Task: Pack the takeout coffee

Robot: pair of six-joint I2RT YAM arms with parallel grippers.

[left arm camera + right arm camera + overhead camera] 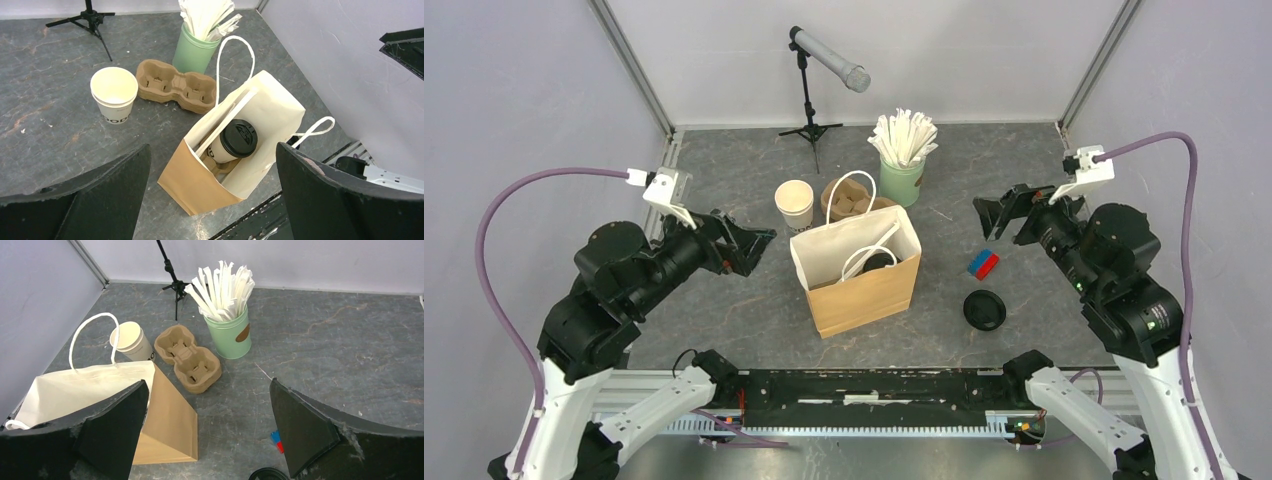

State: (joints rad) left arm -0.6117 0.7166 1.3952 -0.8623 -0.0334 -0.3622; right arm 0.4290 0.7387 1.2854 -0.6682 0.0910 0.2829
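Grey tabletop (pixel 724 180) | one bag (pixel 864 295) | one takeout coffee (pixel 235 142) inside

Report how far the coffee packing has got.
Done: the lidded coffee cup sits inside the paper bag. In hand: nothing; the left pincer and right pincer stand open and empty, clear of the bag. Left: seemingly nothing, judging by the cup's place.

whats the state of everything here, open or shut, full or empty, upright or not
paper bag: upright, mouth open
takeout coffee: lid on, inside the paper bag
cup stack: upright, lidless
loose lid: lying flat, on no cup
cup carrier: empty
green tin: upright, full of wrapped sticks
left gripper: open, empty
right gripper: open, empty
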